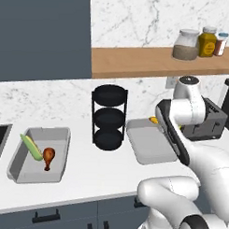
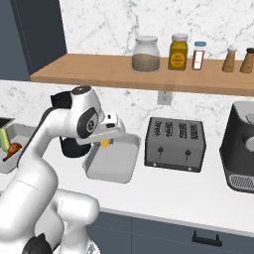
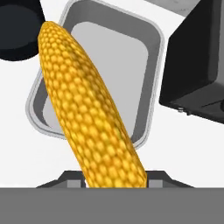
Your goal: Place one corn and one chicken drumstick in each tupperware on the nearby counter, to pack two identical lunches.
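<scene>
The gripper (image 3: 114, 186) is clamped on the yellow corn (image 3: 87, 113), holding it by one end so the cob juts out long over the right tupperware (image 3: 151, 65), which sits empty on the counter (image 1: 86, 181). In the left base view only a yellow tip (image 1: 153, 120) peeks past the arm at that container's far edge.

The risk, I'd say: with a hold this close to one end, the cob could pivot or slip loose on release. And it hangs toward one side of the container, so if let go here it may hit the rim and roll onto the counter.

Just beside the container on one side stands the black three-tier rack (image 1: 109, 117); on the other, the dark toaster (image 2: 175, 144). Both crowd the descent, and a swing of the long cob could clip either.

Farther left, well apart, the other tupperware (image 1: 59, 133) already holds the green-husked corn (image 1: 31, 147) and a chicken drumstick (image 1: 48, 156), lying side by side. Beyond the toaster sits a dark coffee machine (image 2: 240, 149), and jars line the wooden shelf (image 2: 99, 69) above.
</scene>
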Motion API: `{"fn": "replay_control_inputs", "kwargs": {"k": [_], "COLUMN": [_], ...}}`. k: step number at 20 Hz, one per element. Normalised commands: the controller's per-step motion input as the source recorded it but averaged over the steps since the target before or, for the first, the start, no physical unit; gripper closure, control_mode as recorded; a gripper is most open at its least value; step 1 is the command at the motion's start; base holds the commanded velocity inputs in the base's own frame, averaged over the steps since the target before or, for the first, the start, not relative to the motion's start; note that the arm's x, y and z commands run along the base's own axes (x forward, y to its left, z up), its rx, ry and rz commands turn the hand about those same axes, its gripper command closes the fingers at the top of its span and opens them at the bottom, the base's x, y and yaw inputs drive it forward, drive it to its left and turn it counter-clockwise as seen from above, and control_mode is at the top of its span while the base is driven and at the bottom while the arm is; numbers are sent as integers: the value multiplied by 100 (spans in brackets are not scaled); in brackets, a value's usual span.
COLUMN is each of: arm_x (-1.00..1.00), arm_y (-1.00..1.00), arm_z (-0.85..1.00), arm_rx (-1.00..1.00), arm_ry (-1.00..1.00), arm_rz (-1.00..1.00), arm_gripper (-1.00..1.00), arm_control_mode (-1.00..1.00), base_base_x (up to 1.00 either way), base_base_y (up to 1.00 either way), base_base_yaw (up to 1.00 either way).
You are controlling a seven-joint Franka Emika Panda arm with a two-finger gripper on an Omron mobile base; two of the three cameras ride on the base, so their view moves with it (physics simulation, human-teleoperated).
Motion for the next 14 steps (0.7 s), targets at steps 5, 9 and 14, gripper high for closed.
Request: {"fn": "replay_control_inputs", "kwargs": {"k": [5,9,14], "arm_x": [100,100,57], "arm_y": [16,0,-12], "arm_z": [-100,-89,-47], "arm_rx": [9,9,3], "arm_ry": [7,0,-7], "arm_rz": [-10,-9,-2], "arm_gripper": [100,-100,-100], "arm_control_mode": [-100,-100,-100], "base_base_x": [0,0,0], "base_base_y": [0,0,0], "base_base_yaw": [0,0,0]}}
